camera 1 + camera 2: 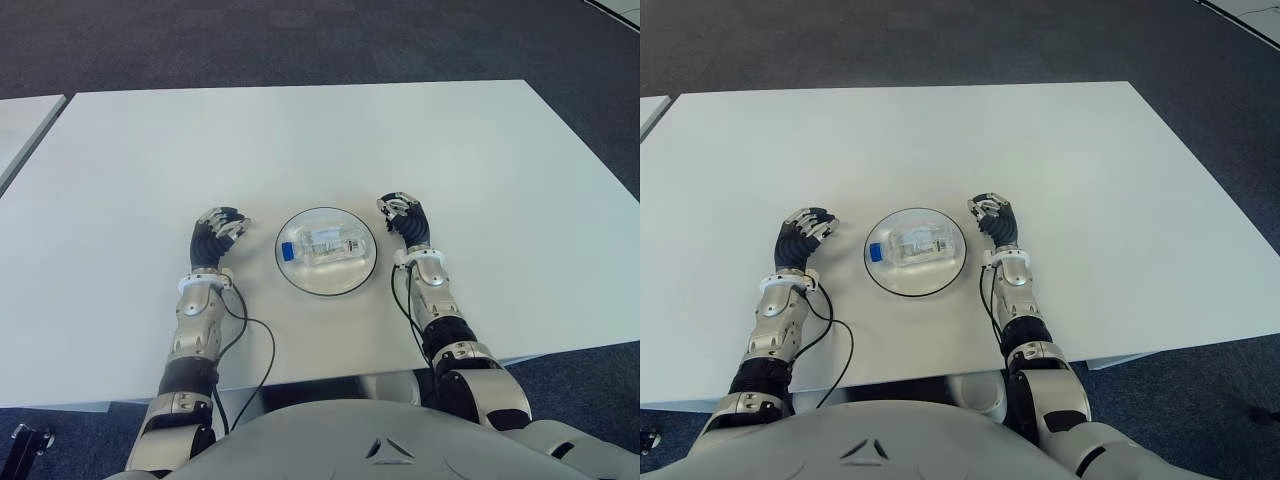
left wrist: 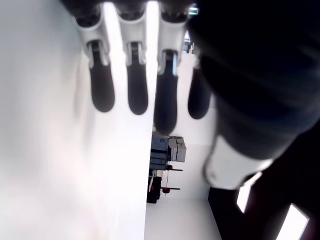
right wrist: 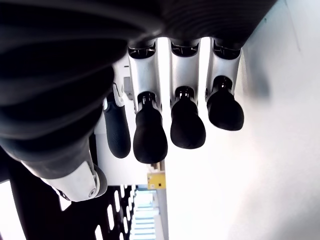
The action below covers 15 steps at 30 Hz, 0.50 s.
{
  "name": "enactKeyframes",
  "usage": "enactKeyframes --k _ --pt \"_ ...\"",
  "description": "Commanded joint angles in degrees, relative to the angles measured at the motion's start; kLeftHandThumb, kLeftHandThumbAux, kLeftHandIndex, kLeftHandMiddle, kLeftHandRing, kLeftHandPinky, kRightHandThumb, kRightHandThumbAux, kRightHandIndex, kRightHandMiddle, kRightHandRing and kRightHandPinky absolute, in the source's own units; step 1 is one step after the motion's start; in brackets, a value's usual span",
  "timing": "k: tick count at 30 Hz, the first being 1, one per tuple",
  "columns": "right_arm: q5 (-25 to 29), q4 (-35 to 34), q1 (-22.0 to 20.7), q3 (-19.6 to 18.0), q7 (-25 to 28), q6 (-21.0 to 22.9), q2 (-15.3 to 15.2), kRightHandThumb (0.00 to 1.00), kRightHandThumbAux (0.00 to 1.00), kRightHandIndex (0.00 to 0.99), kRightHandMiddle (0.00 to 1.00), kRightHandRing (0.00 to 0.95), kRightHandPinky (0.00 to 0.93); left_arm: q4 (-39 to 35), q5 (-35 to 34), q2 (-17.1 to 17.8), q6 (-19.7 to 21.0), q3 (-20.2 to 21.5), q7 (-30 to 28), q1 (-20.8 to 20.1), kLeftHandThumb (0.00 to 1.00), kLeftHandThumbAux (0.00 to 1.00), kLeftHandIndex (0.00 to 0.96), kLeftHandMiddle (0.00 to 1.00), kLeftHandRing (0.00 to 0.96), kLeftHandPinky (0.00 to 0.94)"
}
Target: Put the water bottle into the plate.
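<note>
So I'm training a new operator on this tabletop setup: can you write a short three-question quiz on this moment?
1. True or false: the water bottle stands upright on the table.
2. Which hand holds the bottle? A) left hand B) right hand C) neither
3. Fill in: the bottle's blue cap points toward the robot's ____ side.

Key:
1. False: it lies on its side inside the plate.
2. C: both hands show beside the plate, one on each side, fingers relaxed and holding nothing.
3. Left.
</note>
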Motion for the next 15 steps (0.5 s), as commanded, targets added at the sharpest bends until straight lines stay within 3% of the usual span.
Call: enactKeyframes --k 1,15 --pt "-0.08 2.66 3.56 -0.21 -0.23 4.72 0.57 0.702 0.728 0.438 0.774 0.757 0.758 2.1 1.21 0.02 2.05 -0.42 -0.95 1.09 0.694 0.72 0.431 0.506 0.488 0.48" --pt "-0.28 3.51 3.06 -0.19 -0.66 4.72 0.56 0.701 0.727 0.438 0.773 0.757 0.753 2.16 2.79 -1.11 4.57 -1.44 -0.33 2.35 0.706 0.713 0.432 0.55 0.52 0.498"
